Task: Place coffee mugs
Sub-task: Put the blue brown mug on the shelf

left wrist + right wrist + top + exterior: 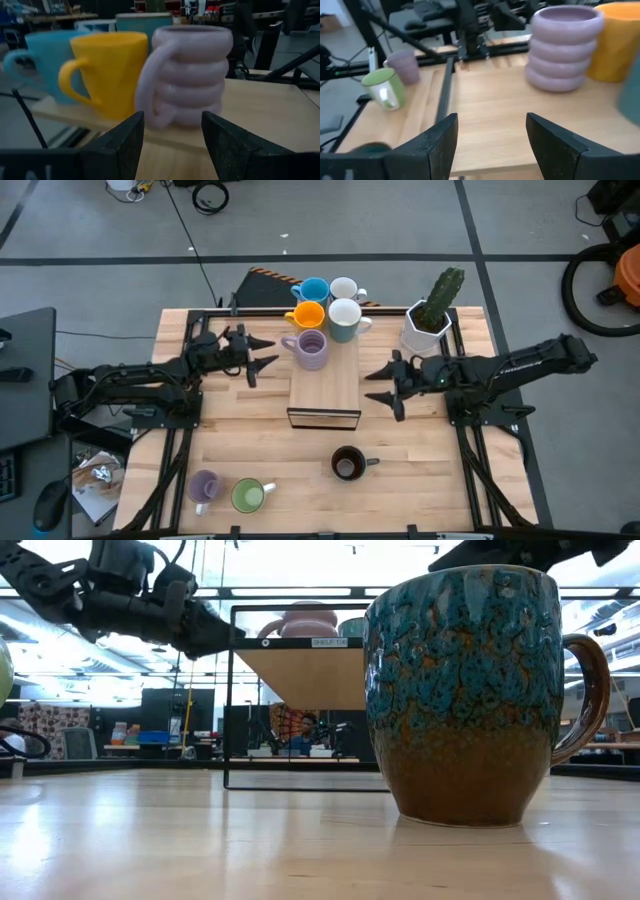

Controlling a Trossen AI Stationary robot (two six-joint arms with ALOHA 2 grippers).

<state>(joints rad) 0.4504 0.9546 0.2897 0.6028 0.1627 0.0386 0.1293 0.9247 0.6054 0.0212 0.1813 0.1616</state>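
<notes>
A raised wooden shelf [325, 385] stands mid-table. On its far part stand a ribbed lavender mug [187, 75], an orange mug [107, 65], a light blue mug [313, 290], a teal mug and a white mug [345, 305]. A dark brown mug [348, 464], a green mug [248, 496] and a small lavender mug [204, 486] rest on the table near its front edge. My left gripper [262, 355] is open, level, just left of the ribbed mug, touching nothing. My right gripper [385, 388] is open at the shelf's right side, over its top [520, 115].
A white hexagonal pot with a green cactus [432, 320] stands at the far right, close behind my right arm. The shelf's black frame [300, 670] leaves open room under the board. Bare shelf top lies in front of the ribbed mug.
</notes>
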